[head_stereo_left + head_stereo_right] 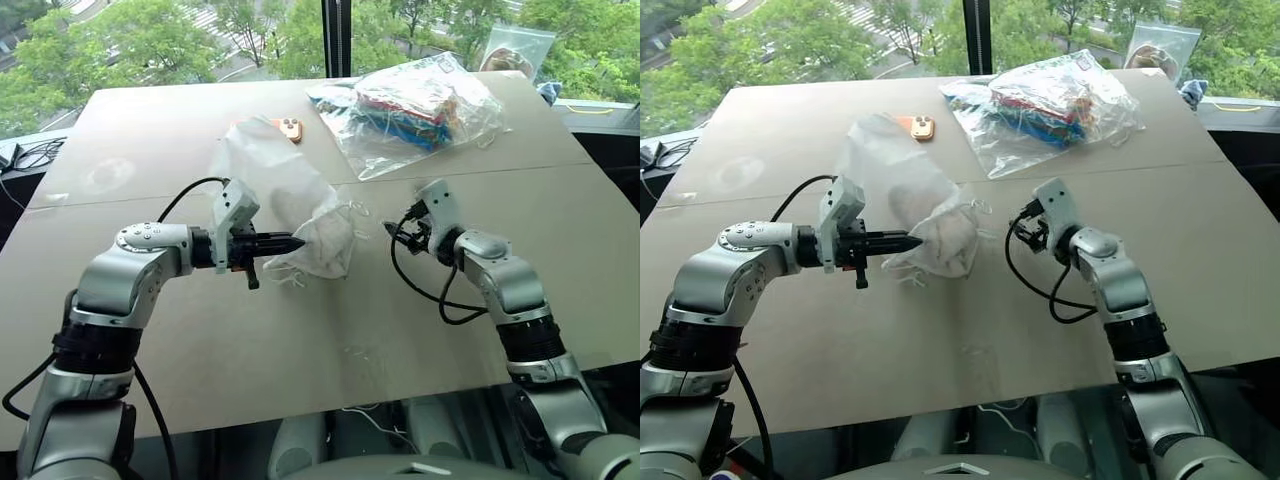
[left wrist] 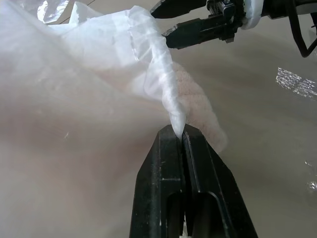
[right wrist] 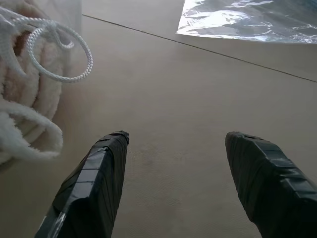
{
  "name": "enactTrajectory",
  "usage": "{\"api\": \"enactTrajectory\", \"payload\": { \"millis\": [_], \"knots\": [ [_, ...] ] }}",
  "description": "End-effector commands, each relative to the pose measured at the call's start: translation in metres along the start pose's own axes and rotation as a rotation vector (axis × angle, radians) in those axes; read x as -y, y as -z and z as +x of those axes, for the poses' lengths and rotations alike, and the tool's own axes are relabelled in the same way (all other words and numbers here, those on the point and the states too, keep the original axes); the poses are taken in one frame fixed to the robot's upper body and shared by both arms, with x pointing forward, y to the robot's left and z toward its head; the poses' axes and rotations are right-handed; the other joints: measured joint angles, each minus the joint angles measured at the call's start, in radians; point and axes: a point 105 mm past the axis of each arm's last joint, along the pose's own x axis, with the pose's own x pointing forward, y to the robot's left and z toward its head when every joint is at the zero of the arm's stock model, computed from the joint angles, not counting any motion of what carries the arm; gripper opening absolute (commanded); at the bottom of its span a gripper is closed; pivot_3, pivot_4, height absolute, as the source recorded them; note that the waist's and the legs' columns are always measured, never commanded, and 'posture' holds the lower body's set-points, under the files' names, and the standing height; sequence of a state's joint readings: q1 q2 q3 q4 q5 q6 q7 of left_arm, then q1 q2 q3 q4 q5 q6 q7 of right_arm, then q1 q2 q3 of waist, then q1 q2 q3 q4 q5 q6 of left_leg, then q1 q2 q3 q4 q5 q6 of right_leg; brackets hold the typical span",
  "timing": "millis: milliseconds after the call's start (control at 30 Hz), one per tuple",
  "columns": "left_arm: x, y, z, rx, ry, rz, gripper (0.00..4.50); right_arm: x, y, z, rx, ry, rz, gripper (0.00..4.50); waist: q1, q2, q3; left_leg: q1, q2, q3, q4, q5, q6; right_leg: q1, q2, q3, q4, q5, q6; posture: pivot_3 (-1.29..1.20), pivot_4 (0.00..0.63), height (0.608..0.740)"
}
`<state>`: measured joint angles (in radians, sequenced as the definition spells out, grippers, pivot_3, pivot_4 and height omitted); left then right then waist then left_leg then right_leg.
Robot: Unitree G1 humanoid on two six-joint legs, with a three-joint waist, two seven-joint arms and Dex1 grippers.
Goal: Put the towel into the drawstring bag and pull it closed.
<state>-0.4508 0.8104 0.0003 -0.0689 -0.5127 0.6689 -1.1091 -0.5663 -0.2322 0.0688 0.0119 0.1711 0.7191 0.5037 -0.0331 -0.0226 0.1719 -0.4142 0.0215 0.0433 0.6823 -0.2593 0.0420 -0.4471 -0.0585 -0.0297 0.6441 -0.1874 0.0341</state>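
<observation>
The drawstring bag (image 1: 275, 180) lies on the table as a thin translucent white pouch, its mouth turned to the right. My left gripper (image 1: 297, 242) is shut on a pinched fold of the bag's fabric (image 2: 171, 111) near the mouth. The off-white towel (image 1: 332, 243) sits inside the bag at the mouth end and shows through the fabric (image 2: 195, 96). White cord loops (image 3: 59, 52) hang out beside the towel (image 3: 20, 94). My right gripper (image 1: 398, 228) hovers just right of the bag's mouth, open and empty, over bare table (image 3: 176, 139).
A clear plastic bag (image 1: 415, 105) of colourful contents lies at the back, right of centre. A small orange object (image 1: 290, 128) rests behind the drawstring bag. Another plastic bag (image 1: 515, 48) leans at the window. Cables (image 1: 30, 152) lie off the table's left side.
</observation>
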Motion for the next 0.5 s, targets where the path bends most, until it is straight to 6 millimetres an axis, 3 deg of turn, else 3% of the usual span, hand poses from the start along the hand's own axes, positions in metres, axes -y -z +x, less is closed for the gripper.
{"api": "enactTrajectory", "payload": {
  "millis": [33, 500],
  "knots": [
    [0.004, -0.009, -0.003, 0.014, 0.008, 0.061, 0.0, -0.005, -0.042, -0.001, 0.124, -0.067, 0.037, 3.34, -0.005, 0.0, 0.0, 0.0, 0.0, 0.0, 0.0, 0.0, 0.0, 0.0, 0.001, 0.0, 0.0, 0.0, 0.0, 0.0, 0.15, 0.74],
    [0.007, -0.009, -0.004, 0.016, 0.005, 0.072, 0.0, -0.019, -0.034, 0.039, 0.032, -0.184, -0.043, 3.34, -0.004, 0.0, 0.0, 0.0, 0.001, 0.001, 0.0, 0.0, 0.0, 0.0, 0.0, 0.001, 0.0, 0.0, 0.0, 0.0, 0.15, 0.74]
  ]
}}
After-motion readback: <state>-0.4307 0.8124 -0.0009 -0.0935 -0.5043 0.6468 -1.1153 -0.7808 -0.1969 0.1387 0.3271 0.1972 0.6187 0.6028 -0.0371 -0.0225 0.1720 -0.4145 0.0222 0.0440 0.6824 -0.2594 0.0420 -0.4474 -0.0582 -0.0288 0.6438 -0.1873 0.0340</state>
